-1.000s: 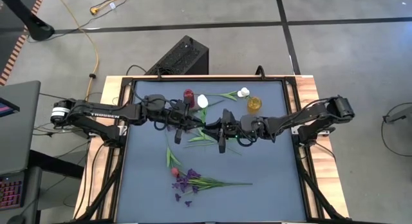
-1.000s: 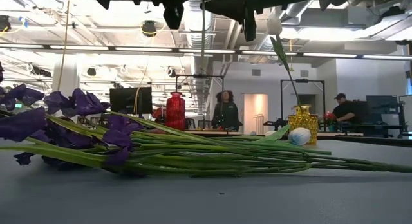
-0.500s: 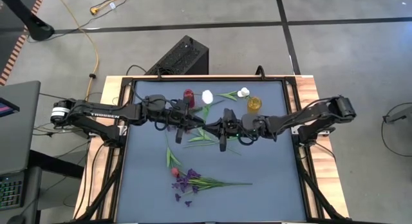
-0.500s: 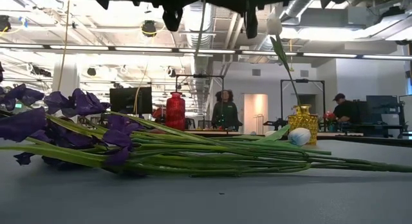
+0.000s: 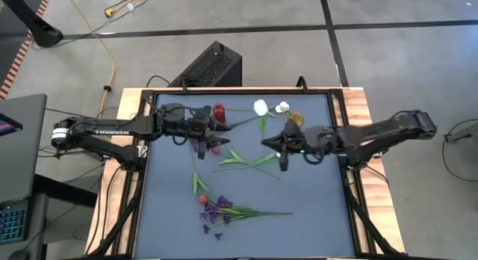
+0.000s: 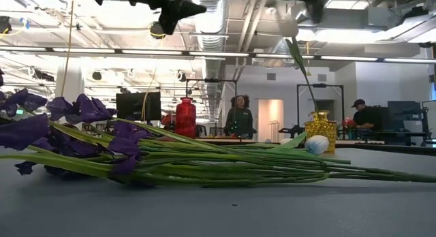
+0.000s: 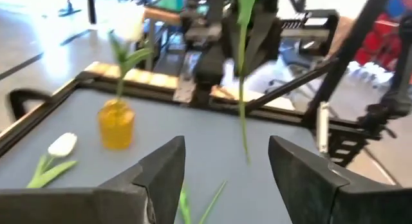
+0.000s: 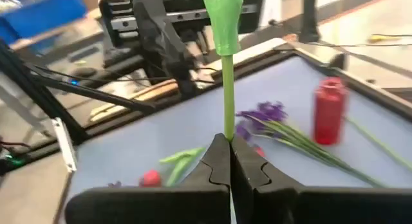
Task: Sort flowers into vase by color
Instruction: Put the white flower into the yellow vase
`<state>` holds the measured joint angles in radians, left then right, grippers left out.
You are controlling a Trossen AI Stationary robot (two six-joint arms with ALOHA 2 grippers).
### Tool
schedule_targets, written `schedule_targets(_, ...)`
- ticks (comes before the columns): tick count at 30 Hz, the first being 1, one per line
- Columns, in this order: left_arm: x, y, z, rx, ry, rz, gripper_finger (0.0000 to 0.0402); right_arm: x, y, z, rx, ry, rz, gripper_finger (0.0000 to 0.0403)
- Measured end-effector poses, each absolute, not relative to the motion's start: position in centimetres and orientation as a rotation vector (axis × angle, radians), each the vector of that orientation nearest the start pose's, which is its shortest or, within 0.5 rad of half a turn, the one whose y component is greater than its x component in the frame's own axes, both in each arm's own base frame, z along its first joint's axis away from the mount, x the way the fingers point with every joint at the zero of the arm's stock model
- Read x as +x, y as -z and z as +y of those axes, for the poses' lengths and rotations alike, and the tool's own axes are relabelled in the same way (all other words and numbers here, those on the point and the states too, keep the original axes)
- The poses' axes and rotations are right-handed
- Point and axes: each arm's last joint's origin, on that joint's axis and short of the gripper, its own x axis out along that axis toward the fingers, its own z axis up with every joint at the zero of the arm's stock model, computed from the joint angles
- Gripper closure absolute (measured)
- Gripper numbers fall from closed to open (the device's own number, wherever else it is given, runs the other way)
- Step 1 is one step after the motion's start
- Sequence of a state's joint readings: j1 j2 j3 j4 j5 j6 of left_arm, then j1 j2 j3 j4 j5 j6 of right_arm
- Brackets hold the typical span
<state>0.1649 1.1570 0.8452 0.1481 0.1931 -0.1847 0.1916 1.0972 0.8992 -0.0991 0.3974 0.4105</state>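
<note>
Nearest me on the surface (image 5: 314, 223), I see purple flowers (image 5: 218, 211) lying flat, stems running toward the right edge. Mid-surface, my right claw (image 5: 282, 149) is clamped on a white tulip (image 5: 261, 107), its stem slanting up and back, bud over the far edge near the yellow vase (image 5: 295, 119). My left claw (image 5: 213, 135) stands spread beside the red vase (image 5: 219, 110).

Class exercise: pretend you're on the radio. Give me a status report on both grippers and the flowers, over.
Right gripper shut on white tulip stem, carrying it near yellow vase. Left gripper open, empty, by red vase. Purple flowers lie on table. Nothing blocking.
</note>
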Motion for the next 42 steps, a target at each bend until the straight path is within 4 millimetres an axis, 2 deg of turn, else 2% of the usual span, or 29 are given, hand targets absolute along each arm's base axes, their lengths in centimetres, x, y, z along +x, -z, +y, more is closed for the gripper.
schedule_targets(6, 25.2, -30.8, 4.2, -0.274, -0.037, 0.215, 0.0188, 18.7, -33.9, 3.3, 0.267, 0.382, 0.237, 0.0384)
schedule_targets(12, 25.3, -30.4, 4.0, -0.311, -0.036, 0.252, 0.0188, 14.5, -34.8, 2.4, 0.251, 0.454, 0.221, 0.0384)
schedule_targets(15, 25.2, -30.3, 4.0, -0.332, -0.039, 0.262, 0.0188, 13.0, -34.7, 1.8, 0.253, 0.511, 0.194, 0.0383)
schedule_targets(18, 25.2, -30.3, 4.0, -0.355, -0.042, 0.263, 0.0188, 11.9, -33.4, 1.1, 0.242, 0.6, 0.17, 0.0384)
schedule_targets(24, 25.2, -30.3, 4.0, -0.378, -0.045, 0.261, 0.0188, 11.5, -30.7, -0.2, 0.237, 0.836, 0.06, 0.0384)
schedule_targets(33, 25.2, -30.3, 4.0, -0.407, -0.053, 0.259, 0.0188, 12.1, -27.9, -2.6, 0.2, 1.056, 0.062, 0.0383)
schedule_targets(36, 25.2, -30.3, 4.0, -0.408, -0.054, 0.259, 0.0188, 12.2, -27.7, -3.3, 0.219, 1.092, 0.026, 0.0383)
schedule_targets(42, 25.2, -30.3, 4.0, -0.431, -0.056, 0.258, 0.0188, 12.8, -28.8, -4.3, 0.154, 1.093, -0.023, 0.0383)
